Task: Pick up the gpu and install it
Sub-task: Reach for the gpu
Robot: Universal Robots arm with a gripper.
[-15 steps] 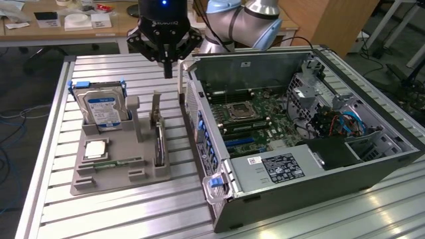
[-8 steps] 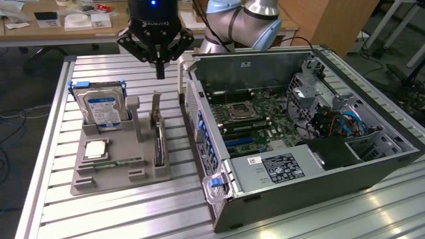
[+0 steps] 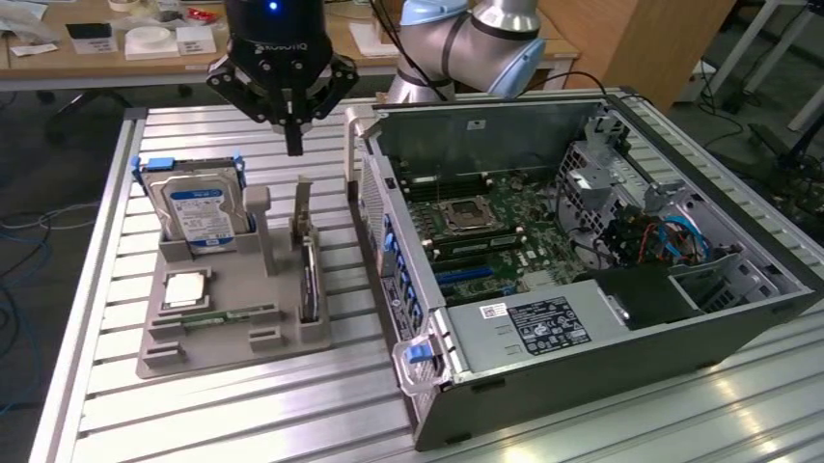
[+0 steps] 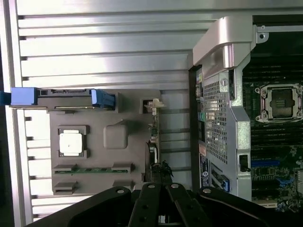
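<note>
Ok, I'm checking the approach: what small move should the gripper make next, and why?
Probably open the jaws first: the gripper hangs shut above the gpu, which stands on edge in the grey tray, untouched; shut, it could not straddle the card.

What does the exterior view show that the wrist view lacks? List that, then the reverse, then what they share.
Exterior view adds: the arm's silver-blue joints behind the case, the power supply, the hard drive's blue-white label. Wrist view adds: a straight-down look at the shut gripper above the gpu's top edge. Both share: the grey tray, the CPU chip, the memory stick, the open case's CPU socket.
</note>
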